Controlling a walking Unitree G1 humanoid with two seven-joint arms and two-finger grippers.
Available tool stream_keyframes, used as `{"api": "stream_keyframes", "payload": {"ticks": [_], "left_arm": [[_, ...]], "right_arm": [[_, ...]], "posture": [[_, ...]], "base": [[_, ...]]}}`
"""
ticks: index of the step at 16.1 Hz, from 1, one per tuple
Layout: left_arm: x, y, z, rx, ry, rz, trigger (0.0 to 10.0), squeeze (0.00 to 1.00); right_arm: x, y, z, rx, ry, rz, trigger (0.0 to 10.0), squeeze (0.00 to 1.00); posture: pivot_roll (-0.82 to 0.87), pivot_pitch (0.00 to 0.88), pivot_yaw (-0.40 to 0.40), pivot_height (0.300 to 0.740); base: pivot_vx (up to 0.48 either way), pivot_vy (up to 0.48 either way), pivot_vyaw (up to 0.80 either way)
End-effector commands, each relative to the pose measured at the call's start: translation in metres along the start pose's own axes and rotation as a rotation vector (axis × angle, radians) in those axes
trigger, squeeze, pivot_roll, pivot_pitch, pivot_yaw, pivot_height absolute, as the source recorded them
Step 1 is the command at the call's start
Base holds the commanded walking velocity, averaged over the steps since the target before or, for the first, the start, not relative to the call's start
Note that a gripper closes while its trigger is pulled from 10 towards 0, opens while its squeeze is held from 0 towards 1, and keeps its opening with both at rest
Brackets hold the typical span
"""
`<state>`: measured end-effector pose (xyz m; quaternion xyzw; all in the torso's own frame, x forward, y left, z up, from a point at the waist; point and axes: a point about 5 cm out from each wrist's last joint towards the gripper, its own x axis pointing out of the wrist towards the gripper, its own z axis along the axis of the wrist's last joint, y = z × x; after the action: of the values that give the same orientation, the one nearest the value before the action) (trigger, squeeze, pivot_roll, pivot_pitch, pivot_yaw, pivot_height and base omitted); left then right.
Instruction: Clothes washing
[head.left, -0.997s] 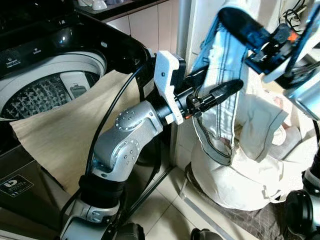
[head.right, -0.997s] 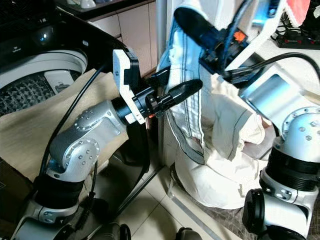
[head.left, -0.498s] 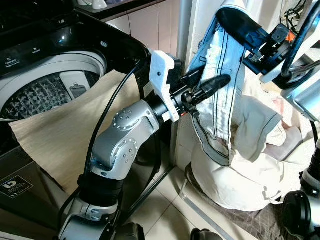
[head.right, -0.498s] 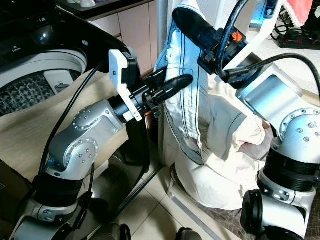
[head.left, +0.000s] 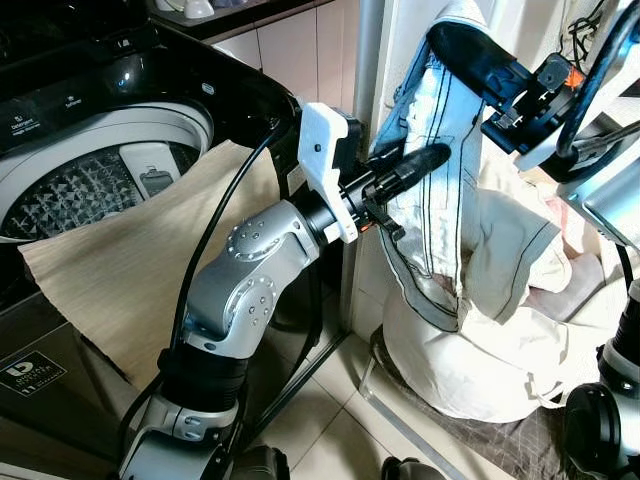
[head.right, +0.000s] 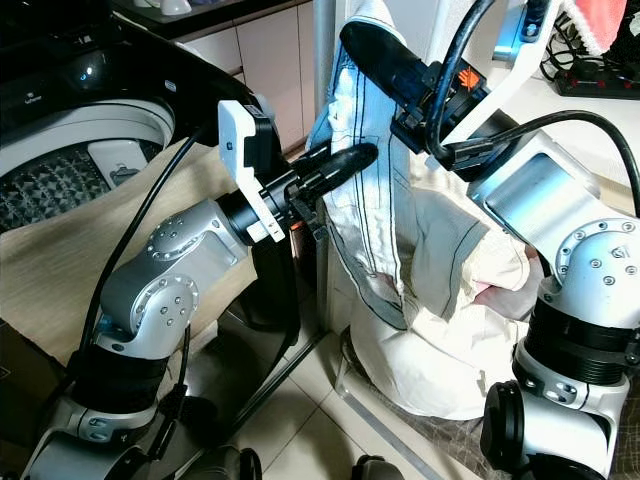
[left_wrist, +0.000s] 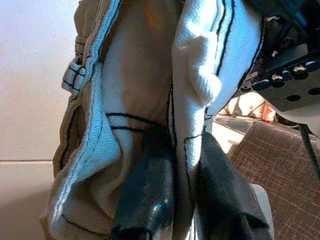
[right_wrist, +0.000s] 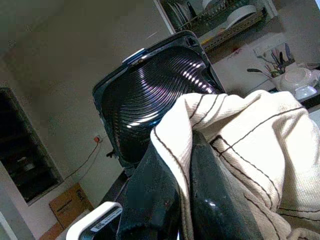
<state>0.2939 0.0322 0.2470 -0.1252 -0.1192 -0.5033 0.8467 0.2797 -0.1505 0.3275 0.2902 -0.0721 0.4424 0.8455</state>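
Observation:
A cream garment (head.left: 500, 260) with dark stitching and a pale blue inner side hangs in a long strip over a white laundry bag full of clothes on the floor. My right gripper (head.left: 455, 40) holds its top end high up, shut on the cloth; the right wrist view has the garment (right_wrist: 250, 135) pinched between the black fingers (right_wrist: 150, 200). My left gripper (head.left: 425, 160) reaches in from the left at mid-height of the strip. Its fingers (left_wrist: 145, 195) are shut on a fold of the garment (left_wrist: 135, 75).
An open top-loading washing machine (head.left: 100, 130) stands at the left, its drum (head.left: 70, 190) showing. A beige cloth (head.left: 130, 270) lies draped over its front rim. A tiled wall and a grey pipe (head.left: 365, 60) are behind the garment. The floor is tiled.
My left gripper's fingers stood apart beside the hanging strip and have closed on it. The right gripper has stayed almost still with the garment's top.

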Motion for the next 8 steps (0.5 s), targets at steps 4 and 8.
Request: {"api": "stream_keyframes", "payload": {"ticks": [4,8], "left_arm": [[-0.003,0.013,0.005,0.028,-0.008,0.063,0.0,0.0],[-0.007,0.027,0.013,0.076,-0.017,0.117,0.0,0.0]], "right_arm": [[0.001,0.014,0.009,-0.038,-0.049,0.05,6.6,1.0],[-0.003,0.016,0.014,-0.032,-0.072,0.07,10.0,1.0]], "posture": [[-0.11,0.01,0.054,0.74],[-0.11,0.0,0.058,0.74]], "base": [[0.0,0.0,0.0],[0.0,0.0,0.0]]}}
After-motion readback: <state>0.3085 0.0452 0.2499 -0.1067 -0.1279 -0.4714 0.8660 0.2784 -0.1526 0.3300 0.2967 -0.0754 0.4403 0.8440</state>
